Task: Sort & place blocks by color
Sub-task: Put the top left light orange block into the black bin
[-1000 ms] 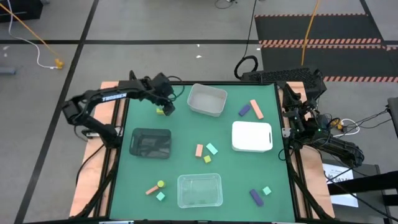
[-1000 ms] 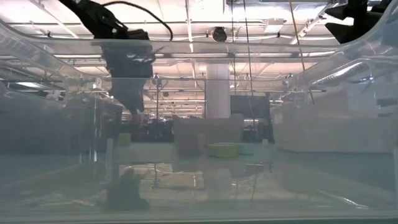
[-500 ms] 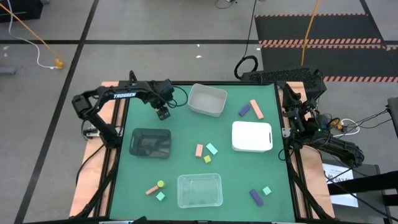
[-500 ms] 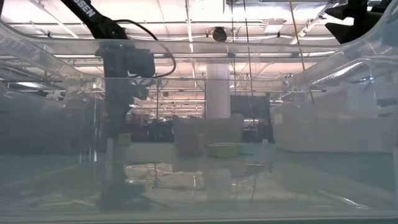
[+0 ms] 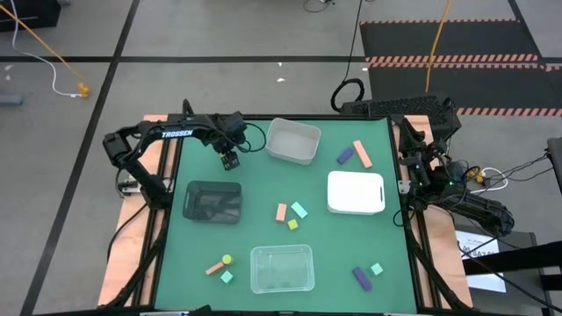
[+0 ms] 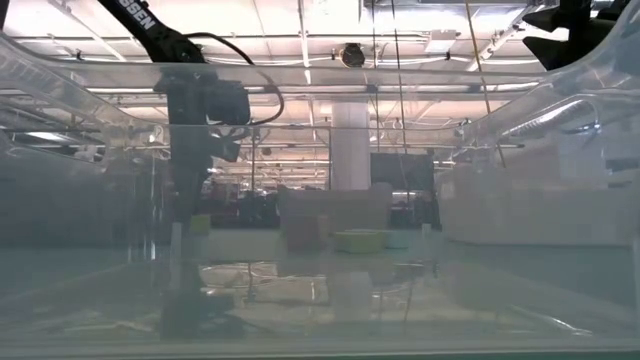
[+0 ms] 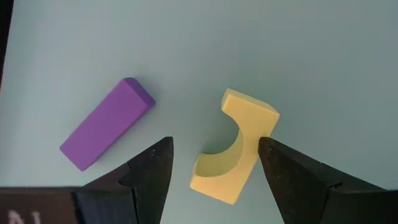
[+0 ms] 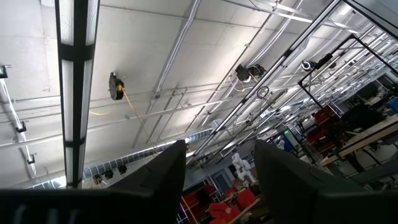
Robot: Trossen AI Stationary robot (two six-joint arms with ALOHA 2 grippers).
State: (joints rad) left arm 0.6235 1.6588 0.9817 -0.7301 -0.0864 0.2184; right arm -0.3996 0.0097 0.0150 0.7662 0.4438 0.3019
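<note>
Fingers of the left gripper [image 7: 211, 171] stand open on either side of a yellow arch block [image 7: 236, 148], which lies flat on the green tabletop [image 5: 263, 189] between them, untouched by either. That straddle looks like the set-up for a pinch across the block's narrow width. Just beside it lies a purple bar [image 7: 107, 123], outside the fingers, so closing should take only the yellow piece. From above, the same gripper [image 5: 229, 160] hangs near the far left of the tabletop, between the grey tray [image 5: 292, 140] and the black tray [image 5: 212, 202].

Other blocks lie scattered: a purple and a salmon bar [image 5: 362, 154] near the white tray [image 5: 356, 192], a small cluster at mid-table [image 5: 291, 213], more by the clear tray [image 5: 281, 268]. All four trays look unfilled, so sorting seems barely begun.

The right gripper [image 8: 214, 180] waits off the right edge, pointing at the ceiling, fingers apart and holding nothing.
</note>
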